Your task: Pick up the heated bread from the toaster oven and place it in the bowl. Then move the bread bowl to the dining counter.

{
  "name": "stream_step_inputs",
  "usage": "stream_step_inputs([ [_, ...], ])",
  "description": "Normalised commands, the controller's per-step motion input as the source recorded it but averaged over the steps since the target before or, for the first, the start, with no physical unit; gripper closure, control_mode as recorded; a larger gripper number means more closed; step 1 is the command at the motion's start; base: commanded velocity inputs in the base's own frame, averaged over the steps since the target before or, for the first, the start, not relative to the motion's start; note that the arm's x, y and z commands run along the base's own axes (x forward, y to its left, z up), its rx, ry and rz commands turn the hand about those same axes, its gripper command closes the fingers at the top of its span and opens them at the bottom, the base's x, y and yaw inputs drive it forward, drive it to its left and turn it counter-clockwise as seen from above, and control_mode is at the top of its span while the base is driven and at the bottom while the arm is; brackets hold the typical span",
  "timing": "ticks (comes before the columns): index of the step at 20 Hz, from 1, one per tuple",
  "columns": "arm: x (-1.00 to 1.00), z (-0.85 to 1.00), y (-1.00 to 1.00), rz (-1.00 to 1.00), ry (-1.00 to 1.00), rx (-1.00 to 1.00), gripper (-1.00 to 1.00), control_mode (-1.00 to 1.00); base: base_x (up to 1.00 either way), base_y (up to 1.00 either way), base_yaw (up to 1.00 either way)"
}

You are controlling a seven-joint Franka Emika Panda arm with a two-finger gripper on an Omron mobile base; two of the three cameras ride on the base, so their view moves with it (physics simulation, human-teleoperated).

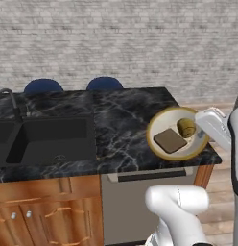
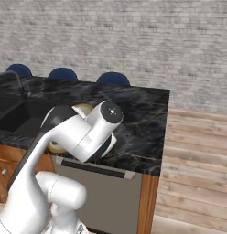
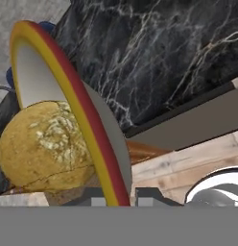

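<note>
Jaws pinch the yellow-gold rim of my shallow cream bowl (image 1: 161,126), which is held above the black marble island worktop (image 1: 121,110) near its corner. Small golden-brown bread lump (image 3: 41,146) sits inside, light, likely to roll; bowl stiff, probably slippery.

The dining counter (image 1: 125,113) is black marble with white veining, over warm orange-brown wood cabinets (image 1: 44,211) and a grey panel (image 1: 125,206). The sink (image 1: 44,139) is dark, near black. The bowl (image 1: 161,124) is cream inside with a yellowish-gold rim, edged red in the hand view. The heated bread (image 3: 41,146) is golden-brown with paler flecks; a flat square piece (image 1: 170,140) is dark brown. The wall (image 1: 119,43) is pale grey-white brick. Chair backs (image 1: 105,84) are deep blue. The floor (image 2: 197,160) is light wood planking.
</note>
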Motion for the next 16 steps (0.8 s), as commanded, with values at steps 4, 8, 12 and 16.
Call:
stream_step_inputs([
  [4, 0.95, -0.21, -0.22, 0.01, 0.09, 0.26, 1.0, -1.0, 0.0, 0.0, 0.0],
  [8, 1.0, -0.39, -0.15, -0.11, 0.22, 0.57, 1.0, -1.0, 0.0, 0.0, 0.0],
  [12, 1.0, -0.09, 0.0, -0.14, 0.31, 0.43, 1.0, -1.0, 0.0, 0.0, 0.0],
  [16, 0.59, -0.01, 0.0, -0.03, 0.13, 0.06, 1.0, -1.0, 0.0, 0.0, 0.0],
])
